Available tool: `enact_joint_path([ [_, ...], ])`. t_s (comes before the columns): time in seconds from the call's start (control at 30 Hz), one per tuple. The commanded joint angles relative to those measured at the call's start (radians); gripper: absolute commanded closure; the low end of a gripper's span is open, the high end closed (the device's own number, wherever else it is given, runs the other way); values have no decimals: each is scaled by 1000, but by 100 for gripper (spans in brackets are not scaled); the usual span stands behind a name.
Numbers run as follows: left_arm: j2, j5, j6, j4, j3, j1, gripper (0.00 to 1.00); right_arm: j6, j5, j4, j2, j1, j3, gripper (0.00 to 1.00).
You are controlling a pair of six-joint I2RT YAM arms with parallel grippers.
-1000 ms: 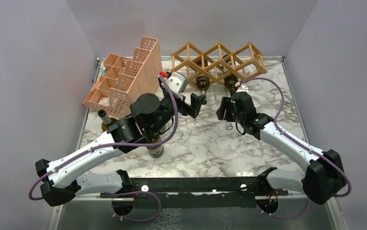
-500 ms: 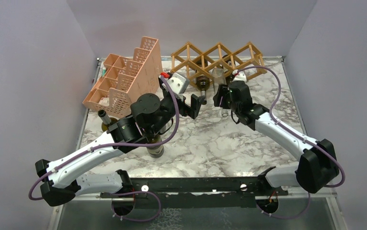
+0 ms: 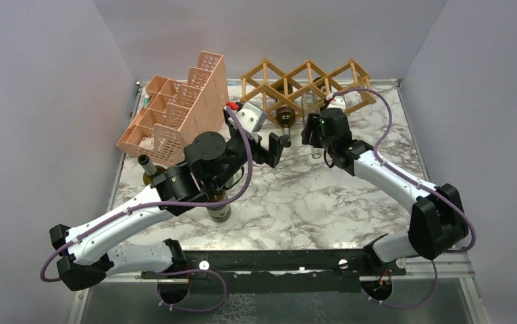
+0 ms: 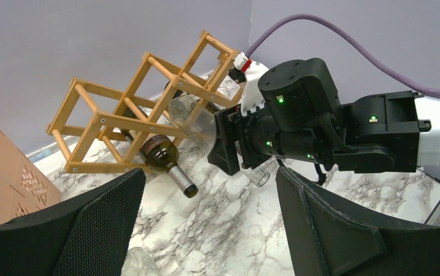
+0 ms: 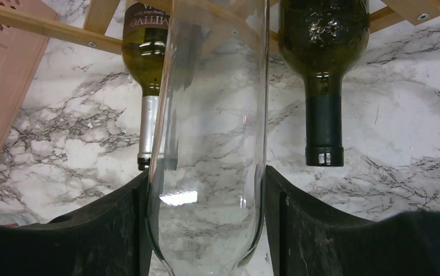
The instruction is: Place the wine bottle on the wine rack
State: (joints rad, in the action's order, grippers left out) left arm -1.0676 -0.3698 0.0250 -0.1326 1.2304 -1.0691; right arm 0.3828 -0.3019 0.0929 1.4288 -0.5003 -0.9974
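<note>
Clear bottle (image 5: 212,115): pinched by the right gripper (image 5: 206,230), base at the rack (image 4: 120,121), far edge of the table. Left gripper (image 4: 206,230): spread, empty, mid-table. Risk: smooth glass slipping in the grip, or the base snagging the lattice and nudging the dark bottles (image 5: 323,57) either side. Left wrist view shows the base apparently within an opening. Right wrist view shows the grip and the bottle necks.
</note>
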Motion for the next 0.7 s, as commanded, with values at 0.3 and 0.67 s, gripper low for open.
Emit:
enact_joint_path([
  [0.3,18,-14,-2,14,-4,-2,11,5,127,-328,102,85,-50,99],
  [0.67,27,-29,-4,-8,8,-2,11,42,222,-460,233,140,-120,99],
])
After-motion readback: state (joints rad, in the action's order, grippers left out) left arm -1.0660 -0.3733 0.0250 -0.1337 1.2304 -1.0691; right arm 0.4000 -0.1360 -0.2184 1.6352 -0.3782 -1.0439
